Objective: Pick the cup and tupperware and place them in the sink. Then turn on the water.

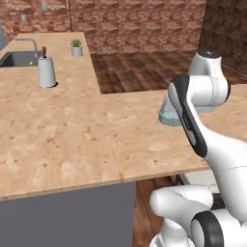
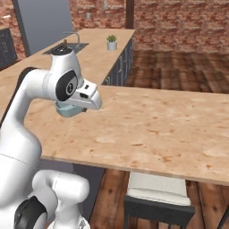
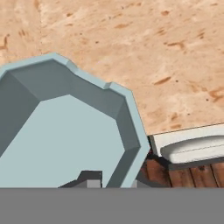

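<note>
Brick walls frame a long light wood-look surface [image 1: 58, 125], above which the shallow pale blue-grey opaque tupperware [image 3: 65, 140] is held, pinched at its rim by the two-finger gripper [image 3: 94, 179]. A thin rim hold could be lost on the long carry to the dark grey sink [image 1: 17, 59]. A tall white paper-towel roll [image 1: 47, 72] stands beside the basin, a small potted plant [image 1: 76, 47] further back.
</note>
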